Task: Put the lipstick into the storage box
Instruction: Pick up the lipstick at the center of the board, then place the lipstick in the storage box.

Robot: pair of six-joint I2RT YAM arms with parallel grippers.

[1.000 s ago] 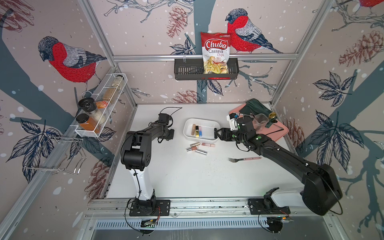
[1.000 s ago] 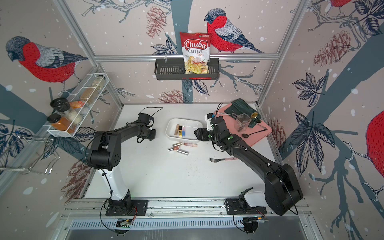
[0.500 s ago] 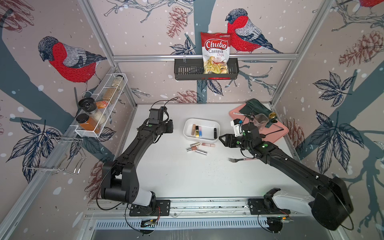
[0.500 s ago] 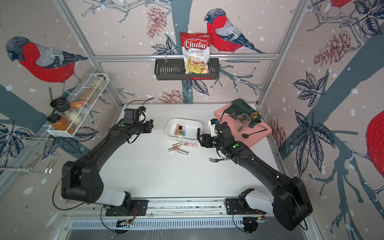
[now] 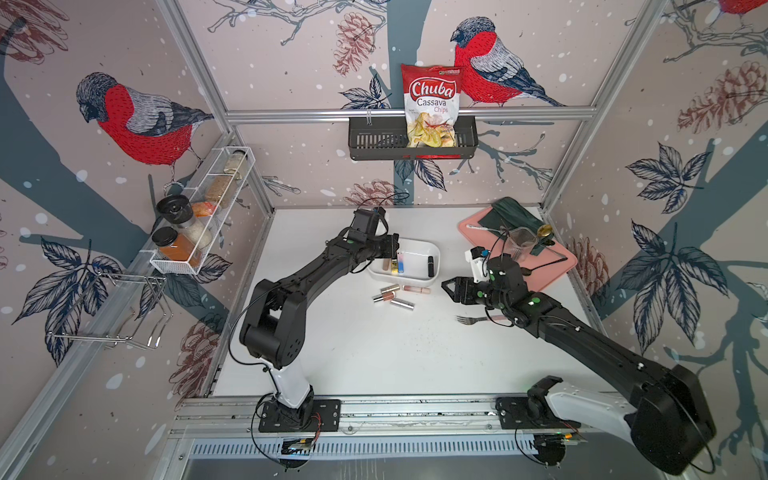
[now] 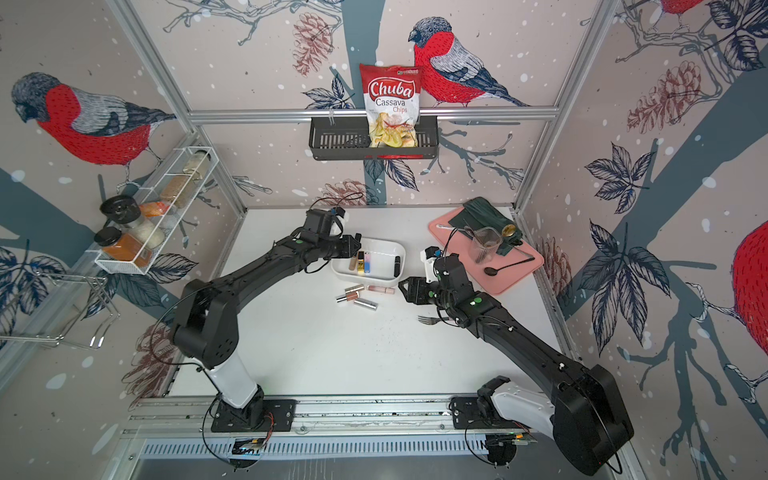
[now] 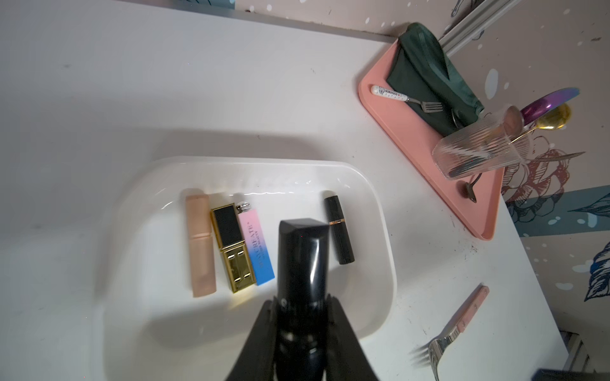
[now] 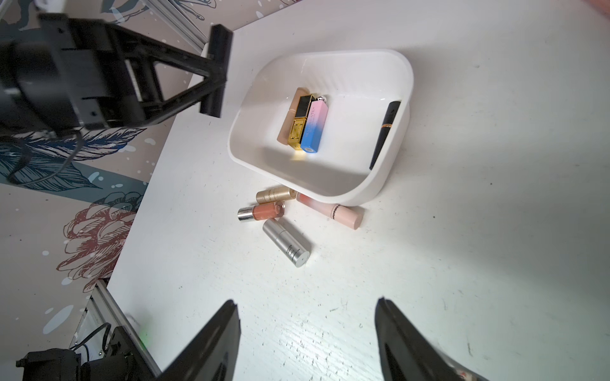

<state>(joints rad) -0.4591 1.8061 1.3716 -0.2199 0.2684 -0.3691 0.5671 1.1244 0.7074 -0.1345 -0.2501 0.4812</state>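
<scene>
The left pincer (image 7: 303,231) was partly closed, holding a black lipstick-like tube, and hung over the inside of the plain white rectangular storage box (image 7: 251,161) with rounded corners. In a top view the left pincer (image 5: 392,248) sat at the box's end nearer the left arm. The right pincer (image 8: 307,333) was spread wide and empty above the bare white surface (image 8: 462,231), apart from the box.

The left wrist view gave the box's contents best. A beige matte tube (image 7: 200,244), a square gold-and-black case (image 7: 232,247) and a pink-to-blue gradient tube (image 7: 257,250) lay side by side, touching. A slim black tube with a gold band (image 7: 339,229) lay apart from them, toward the end nearer the right arm.

The right wrist view added four more lipsticks on the surface just outside the box's long wall: a gold tube (image 8: 275,194), a peach-filled clear tube with a silver cap (image 8: 260,212), a plain silver cylinder (image 8: 286,242) and a pale pink gloss tube (image 8: 330,209), the last partly hidden behind the wall's foot. It also showed the slim black tube lying right against the box's inner wall.

Only the top views took in both arms at once, with a pink-handled metal fork (image 5: 469,319) on the surface beside the right arm.
</scene>
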